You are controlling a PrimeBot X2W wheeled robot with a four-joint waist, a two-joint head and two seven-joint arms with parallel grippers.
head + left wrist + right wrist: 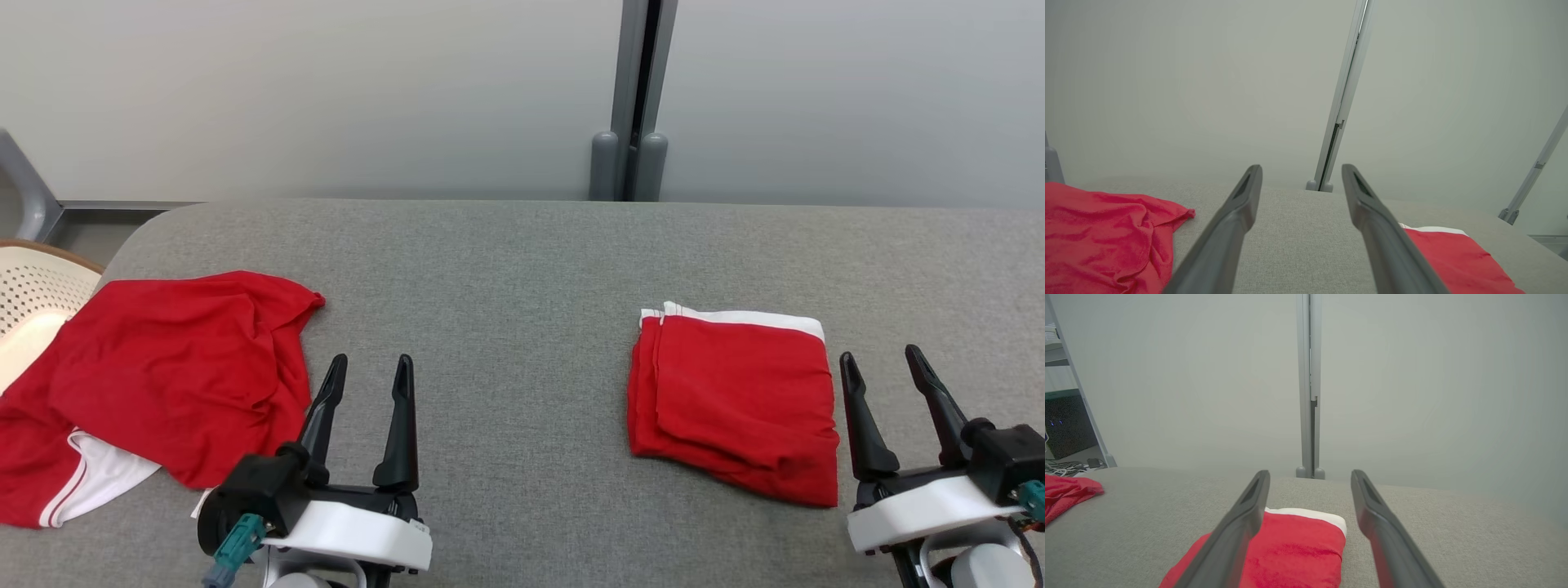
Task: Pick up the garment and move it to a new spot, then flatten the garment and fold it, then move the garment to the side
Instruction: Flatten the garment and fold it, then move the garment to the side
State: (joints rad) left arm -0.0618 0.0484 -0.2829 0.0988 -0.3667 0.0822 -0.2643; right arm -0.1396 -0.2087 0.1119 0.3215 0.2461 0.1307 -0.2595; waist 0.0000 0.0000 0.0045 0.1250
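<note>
- The left jaws stand wide apart and hold nothing; their two dark fingers point(400, 425) point away over the grey table point(506, 261).
- The right jaws are spread about as wide and also hold nothing, their fingers point(861, 425) above bare table.
- A crumpled red garment point(163, 376) lies on the table just to the left of the left jaws. Its near edge is turned up to show a white lining with a thin red stripe.
- A folded red garment point(735, 400) lies flat between the two pairs of jaws, just left of the right jaws and well apart from the left ones. A white band runs along its far edge.
- Head view: a white perforated basket point(33, 294) sits at the table's end, left of the left jaws and beyond the crumpled garment. Its contents cannot be made out.
- Left wrist view: the crumpled garment point(1106, 237) lies left of the fingers point(1229, 228) and the folded one point(1453, 261) to their right. A grey post point(1343, 102) stands ahead, and a second slanted post point(1535, 171) stands far right.
- Right wrist view: the folded garment point(1298, 547) lies under and between the fingers point(1384, 531). Far to the left are a dark rack point(1065, 424) and cables point(1061, 467).
</note>
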